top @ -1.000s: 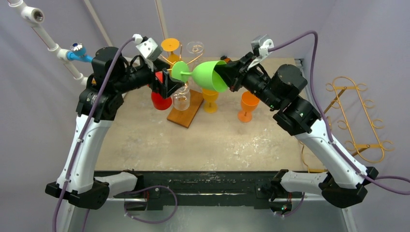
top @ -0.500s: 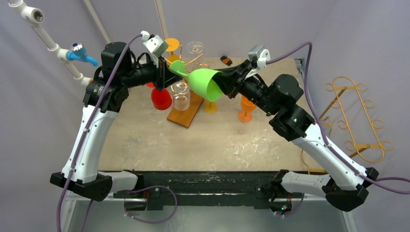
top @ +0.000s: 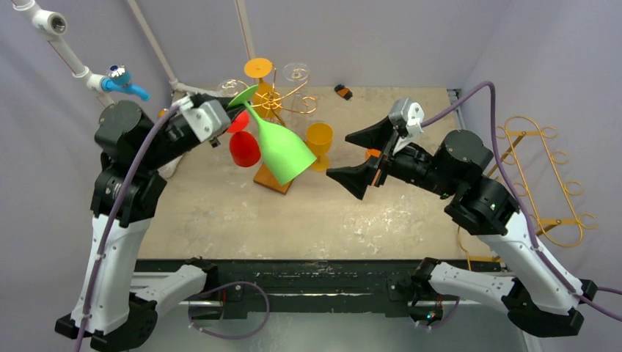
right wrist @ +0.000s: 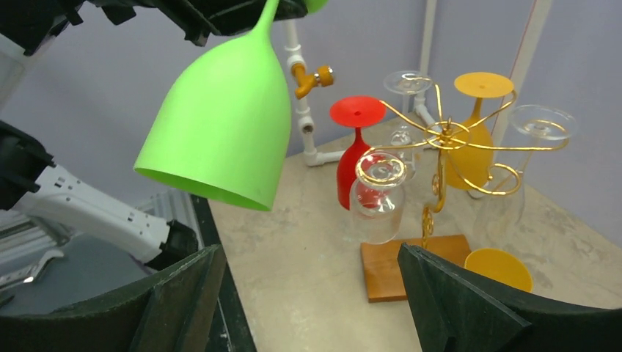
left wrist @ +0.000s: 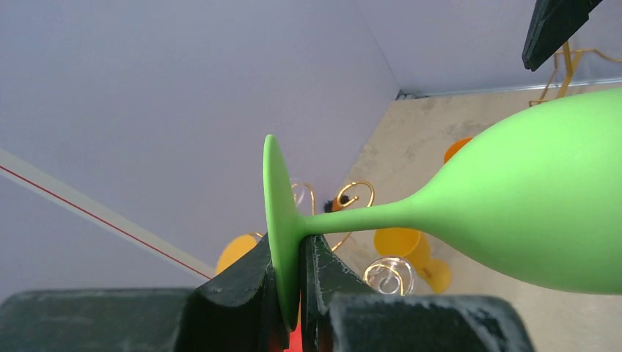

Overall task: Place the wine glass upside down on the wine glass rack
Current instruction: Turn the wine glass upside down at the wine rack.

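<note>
I had the green wine glass (top: 282, 150) clamped by its foot in my left gripper (left wrist: 290, 268), bowl tilted mouth-down in the air beside the gold wire rack (top: 284, 99), my right gripper (top: 357, 158) gaping empty; next, I judged, the stem must slide into a free rack arm.

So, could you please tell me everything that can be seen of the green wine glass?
The green wine glass is opaque and matte, plastic by its look, with a flat round foot, a thin stem and a wide bowl. It hangs in the air, tilted, its mouth turned down toward the table. Only the left hand touches it: its fingers are shut on the edge of the foot. The open right hand stands apart from it.
</note>
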